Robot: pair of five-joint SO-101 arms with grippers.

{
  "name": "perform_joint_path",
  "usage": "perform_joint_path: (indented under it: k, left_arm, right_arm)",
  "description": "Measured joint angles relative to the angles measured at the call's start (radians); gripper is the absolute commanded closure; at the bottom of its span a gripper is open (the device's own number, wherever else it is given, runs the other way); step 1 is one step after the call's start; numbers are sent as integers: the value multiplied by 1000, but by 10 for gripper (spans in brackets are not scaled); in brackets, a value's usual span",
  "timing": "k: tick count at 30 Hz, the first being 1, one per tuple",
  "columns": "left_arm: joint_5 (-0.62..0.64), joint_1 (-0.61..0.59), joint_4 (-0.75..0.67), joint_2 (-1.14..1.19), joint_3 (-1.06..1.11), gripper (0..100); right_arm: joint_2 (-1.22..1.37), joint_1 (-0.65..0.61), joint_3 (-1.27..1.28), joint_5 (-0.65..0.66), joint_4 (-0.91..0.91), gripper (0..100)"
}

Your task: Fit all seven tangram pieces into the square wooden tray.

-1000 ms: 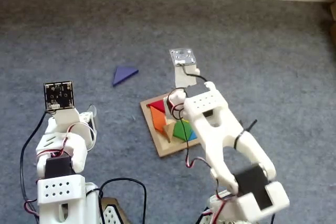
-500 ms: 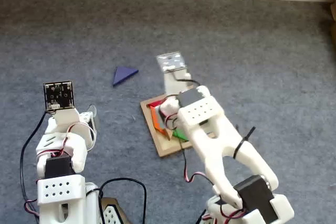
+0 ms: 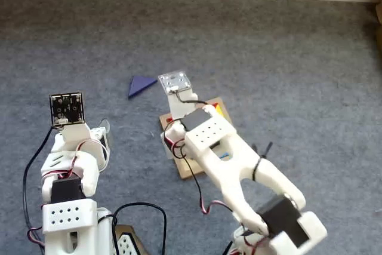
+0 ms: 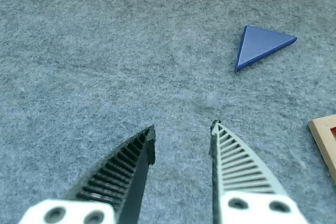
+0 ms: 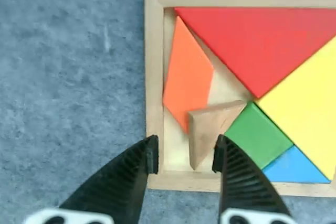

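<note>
Six pieces lie in the square wooden tray [image 5: 154, 77]: a large red triangle [image 5: 262, 40], a large yellow triangle [image 5: 307, 111], an orange parallelogram [image 5: 186, 77], a green square [image 5: 257, 135], a small light-blue triangle [image 5: 294, 167] and a plain wooden triangle [image 5: 207, 129] touching the orange one. The seventh piece, a dark blue triangle [image 4: 260, 45], lies outside the tray on the grey carpet [image 4: 79, 51], ahead of the left gripper [image 4: 183, 128]. That gripper's fingers are spread and hold nothing. The right gripper [image 5: 185, 150] hangs over the tray's corner, also spread and holding nothing, with the wooden triangle's narrow end showing between its fingers.

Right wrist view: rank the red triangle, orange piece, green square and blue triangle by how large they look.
1. red triangle, clearly largest
2. orange piece and green square, too alike to rank
3. blue triangle, smallest
</note>
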Motion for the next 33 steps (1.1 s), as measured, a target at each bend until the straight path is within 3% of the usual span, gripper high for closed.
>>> perform_joint_path:
  k: [10, 16, 33]
  left_arm:
    - [0, 0, 0, 0, 0, 810]
    - [0, 0, 0, 0, 0, 810]
    - [0, 0, 0, 0, 0, 810]
  right_arm:
    - [121, 61, -43, -3, 0, 830]
    - [126, 77, -44, -3, 0, 926]
    - [115, 120, -41, 41, -9, 995]
